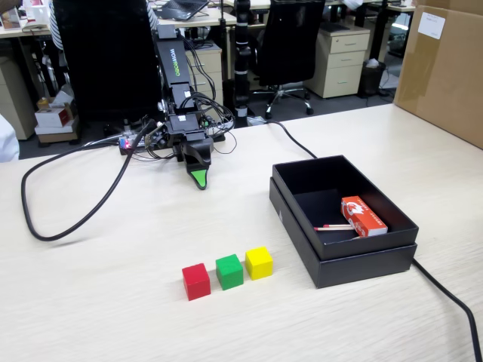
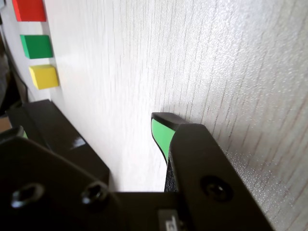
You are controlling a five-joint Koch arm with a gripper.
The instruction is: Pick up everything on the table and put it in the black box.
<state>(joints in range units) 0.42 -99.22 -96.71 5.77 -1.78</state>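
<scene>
Noted a black cable (image 1: 68, 219) looping across the left of the worktop (image 1: 113, 317) in the fixed view. Found the arm (image 1: 175, 90) folded low at the far edge, tool (image 1: 198, 179) pointing down at bare worktop, holding nothing. Could not tell the tool's state: only one green-padded tip distinct in either view, the second jaw merged into black housing in the wrist view.

Recorded three cubes in a tight row near the front, well apart from the tool: red (image 1: 195, 280), green (image 1: 229, 271), yellow (image 1: 259, 262), neighbours just beside or touching one another. Saw the same row at the top left corner of the wrist view. None yet moved; task judged not begun.

Found the box (image 1: 370, 260) to the right of the cubes, open, already containing a matchbox (image 1: 363, 216) and two matchsticks (image 1: 333, 227). Noted a carton (image 1: 445, 68) at far right.

Risks identified:
- Close spacing leaving no room for a jaw between cubes; likely to nudge or drag a neighbour, especially around green.
- Yellow sitting near the box wall; possible jaw contact there.
- Raised rim liable to catch a low-carried cube.
- Cube possibly landing on the matchbox and resting tilted.
</scene>
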